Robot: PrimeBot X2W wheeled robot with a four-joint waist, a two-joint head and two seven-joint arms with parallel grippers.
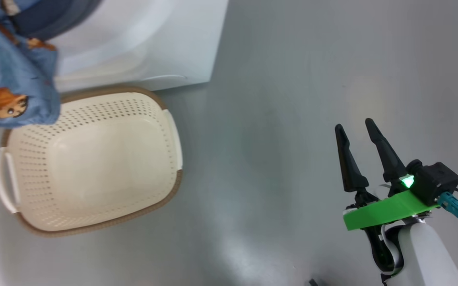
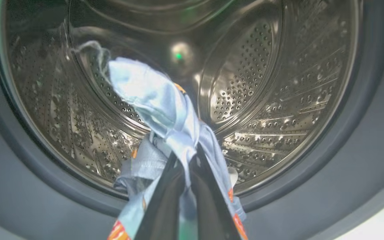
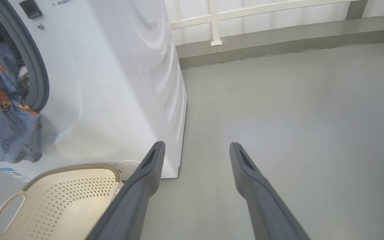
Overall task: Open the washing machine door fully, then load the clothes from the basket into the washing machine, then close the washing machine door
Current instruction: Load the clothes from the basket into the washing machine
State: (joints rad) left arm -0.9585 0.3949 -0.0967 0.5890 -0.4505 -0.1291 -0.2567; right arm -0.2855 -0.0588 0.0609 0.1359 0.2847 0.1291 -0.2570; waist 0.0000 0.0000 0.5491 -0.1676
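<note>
- Pinching the clothes (image 2: 158,96) in my left gripper (image 2: 188,155), facing the drum (image 2: 272,83).
- Risking a hem snagging the gasket (image 2: 22,173) if I'm releasing too near.
- Holding my right gripper (image 1: 353,125) wide.

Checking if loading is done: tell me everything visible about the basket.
The basket is cream-white plastic, a rounded rectangle with perforated walls, smooth base, brown woven-look rim and a handle at each end. It stands upright and empty on the grey floor, close before the washing machine. The bear-print clothes hang over one corner; whether they touch it is unclear.
</note>
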